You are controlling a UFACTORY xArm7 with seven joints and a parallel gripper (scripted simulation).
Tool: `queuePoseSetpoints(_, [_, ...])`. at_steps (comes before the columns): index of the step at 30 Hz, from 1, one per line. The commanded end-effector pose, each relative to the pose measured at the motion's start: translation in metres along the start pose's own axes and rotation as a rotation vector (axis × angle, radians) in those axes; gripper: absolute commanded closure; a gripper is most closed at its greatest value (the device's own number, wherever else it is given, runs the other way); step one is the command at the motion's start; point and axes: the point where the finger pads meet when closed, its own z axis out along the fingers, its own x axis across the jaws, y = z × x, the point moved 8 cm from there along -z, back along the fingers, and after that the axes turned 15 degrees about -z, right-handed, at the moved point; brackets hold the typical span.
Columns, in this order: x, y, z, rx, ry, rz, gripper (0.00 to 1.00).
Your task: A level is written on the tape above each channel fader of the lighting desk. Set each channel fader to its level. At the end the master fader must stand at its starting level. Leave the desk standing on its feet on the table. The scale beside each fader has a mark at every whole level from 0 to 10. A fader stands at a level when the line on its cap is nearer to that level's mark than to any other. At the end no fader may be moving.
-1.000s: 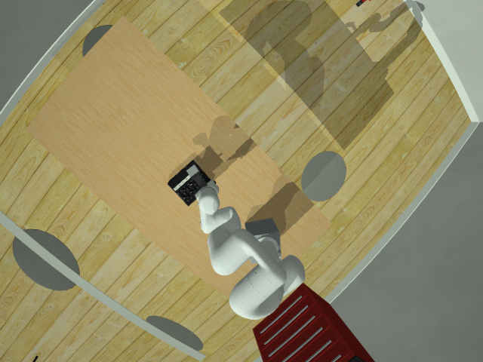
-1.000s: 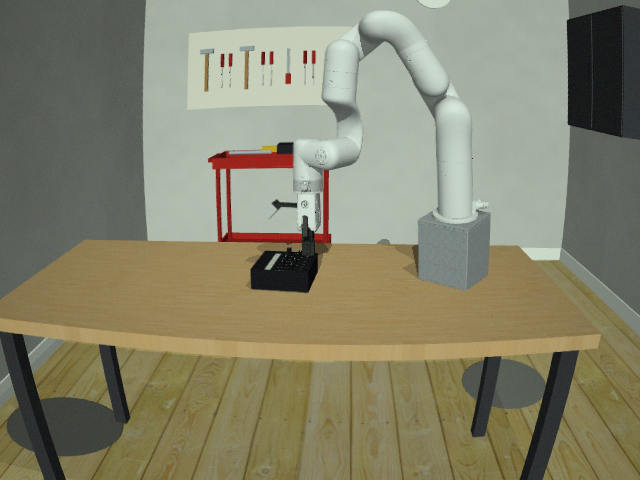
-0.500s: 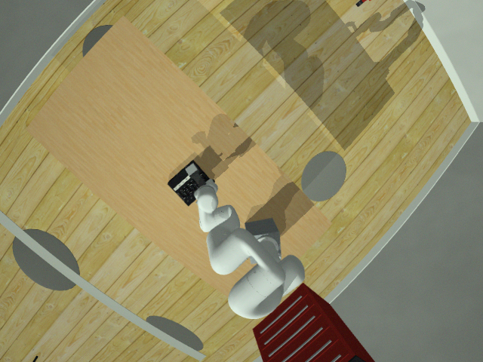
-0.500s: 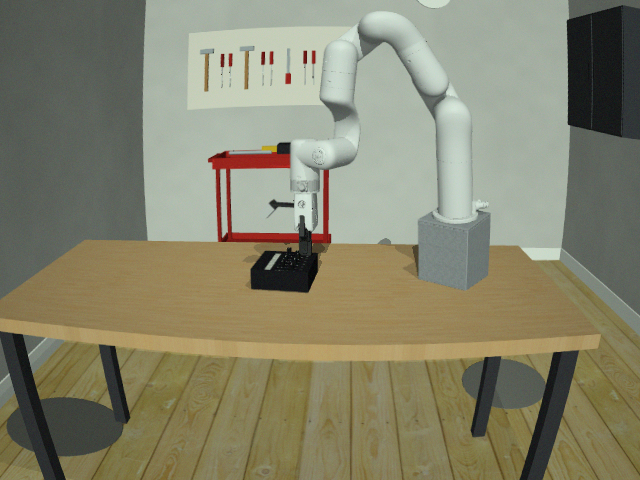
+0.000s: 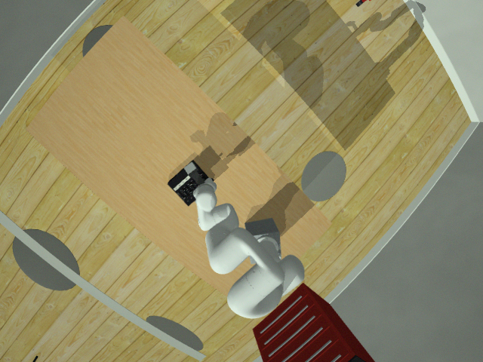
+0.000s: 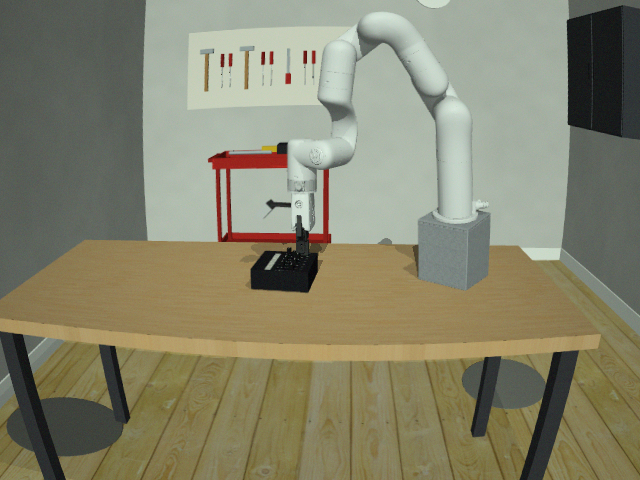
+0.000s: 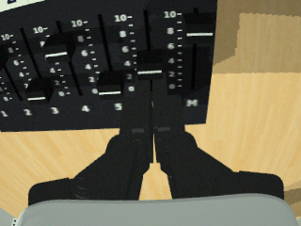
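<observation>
The arm [image 5: 255,289] [image 6: 338,72] is carried on a grey block [image 5: 261,225] [image 6: 467,248] at one end of the table [image 5: 117,97] [image 6: 155,299] [image 7: 245,118]; from there its column is raised upright, its upper links are arched high over the table, and the forearm is bent down through an elbow to a wrist directed almost straight downward. The gripper [image 6: 302,252] [image 7: 152,92] is held upright above the lighting desk [image 5: 174,182] [image 6: 281,279] [image 7: 85,120], with its tips low at the fader panel. Its two fingers are pressed together, with nothing pinched between them (only a thin slit is seen along their length). The desk is set flat on the table, well apart from the grey block. In the wrist view, the fingertips are placed at the near side of the fader cap [image 7: 150,68] between channel 5 and the master; whether it is being touched cannot be told. That cap's line is seen between the 2 and 4 marks, closer to 2 (its channel number is hidden by the fingers). The channel 5 cap [image 7: 109,87] is seen near the 0 end, while the channel 4 cap [image 7: 58,48] is placed farther up its slot. The master fader cap [image 7: 199,32] is seen high in its slot, its line between the 6 and 8 marks. The levels on the tape cannot be read.

Gripper [image 6: 302,252] [image 7: 152,92] — shifted slightly left in exterior view.
</observation>
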Motion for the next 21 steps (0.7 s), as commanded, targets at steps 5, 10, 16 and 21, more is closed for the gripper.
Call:
queuePoseSetpoints(5, [0.0014, -0.005, -0.001, 0.003, 0.001, 0.0, 1.0])
queuePoseSetpoints(10, [0.0016, -0.0057, -0.001, 0.003, 0.001, 0.0, 1.0])
queuePoseSetpoints(16, [0.0019, -0.0067, -0.001, 0.003, 0.001, 0.0, 1.0])
queuePoseSetpoints(21, [0.0019, -0.007, -0.001, 0.003, 0.001, 0.0, 1.0])
